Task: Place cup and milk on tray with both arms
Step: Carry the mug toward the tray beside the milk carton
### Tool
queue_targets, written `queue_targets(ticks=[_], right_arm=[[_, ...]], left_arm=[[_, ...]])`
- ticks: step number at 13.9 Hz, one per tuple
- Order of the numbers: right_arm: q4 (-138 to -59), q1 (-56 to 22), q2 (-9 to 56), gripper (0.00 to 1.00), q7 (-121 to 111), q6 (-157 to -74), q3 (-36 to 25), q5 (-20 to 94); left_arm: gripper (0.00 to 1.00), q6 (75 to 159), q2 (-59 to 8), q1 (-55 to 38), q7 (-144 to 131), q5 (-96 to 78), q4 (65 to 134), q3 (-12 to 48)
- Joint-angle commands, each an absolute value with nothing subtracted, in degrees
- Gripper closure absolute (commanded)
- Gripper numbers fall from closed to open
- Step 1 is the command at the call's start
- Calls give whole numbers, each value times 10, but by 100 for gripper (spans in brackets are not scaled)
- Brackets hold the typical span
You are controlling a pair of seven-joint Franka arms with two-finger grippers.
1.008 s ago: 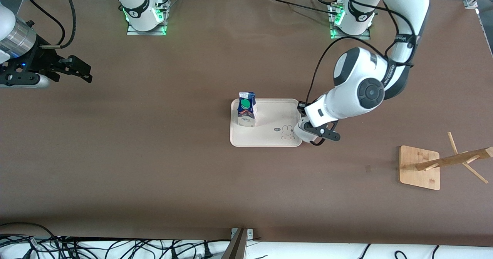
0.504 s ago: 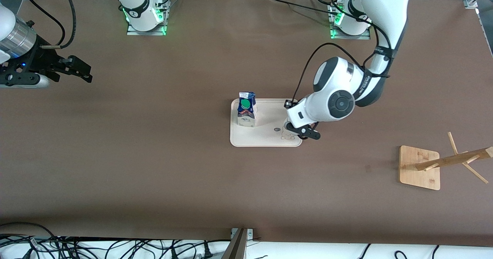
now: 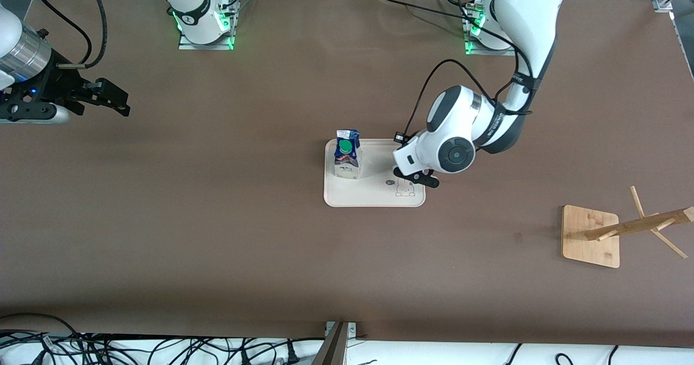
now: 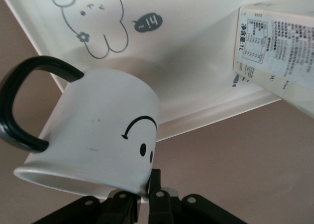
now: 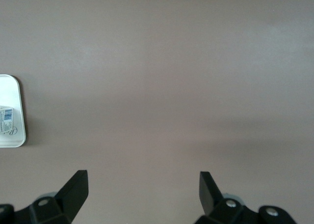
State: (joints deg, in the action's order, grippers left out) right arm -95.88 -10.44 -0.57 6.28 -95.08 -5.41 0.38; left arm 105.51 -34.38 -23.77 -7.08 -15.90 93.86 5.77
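The white cup point(image 4: 93, 131) with a black smiley face and black handle point(image 4: 19, 106) hangs from my left gripper point(image 4: 147, 192), which is shut on its rim. It is over the rabbit-drawing end of the cream tray point(image 4: 196, 62). In the front view my left gripper point(image 3: 416, 179) is over the tray point(image 3: 374, 191) and the wrist hides the cup. The milk point(image 3: 347, 159) stands upright on the tray at the end toward the right arm; its side shows as the milk point(image 4: 279, 52) in the left wrist view. My right gripper point(image 3: 116, 100) waits open, over bare table.
A bamboo rack base point(image 3: 591, 235) with a slanting wooden post point(image 3: 640, 225) stands toward the left arm's end, nearer the front camera than the tray. A tray corner point(image 5: 10, 111) shows in the right wrist view. Cables lie along the table's front edge.
My left arm has carried the cup from beside the tray's end to over the tray, toward the milk. The right arm has not moved.
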Motion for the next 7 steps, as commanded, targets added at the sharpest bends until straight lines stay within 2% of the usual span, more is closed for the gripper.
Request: queue_targets(ticks=[1, 7], right_arm=[[-948, -100, -3, 0, 64, -940, -53, 7], [-947, -100, -3, 0, 64, -940, -53, 6]], left_arm=[[100, 1043, -365, -254, -90, -161, 899, 54], [100, 1043, -371, -268, -91, -156, 897, 54]])
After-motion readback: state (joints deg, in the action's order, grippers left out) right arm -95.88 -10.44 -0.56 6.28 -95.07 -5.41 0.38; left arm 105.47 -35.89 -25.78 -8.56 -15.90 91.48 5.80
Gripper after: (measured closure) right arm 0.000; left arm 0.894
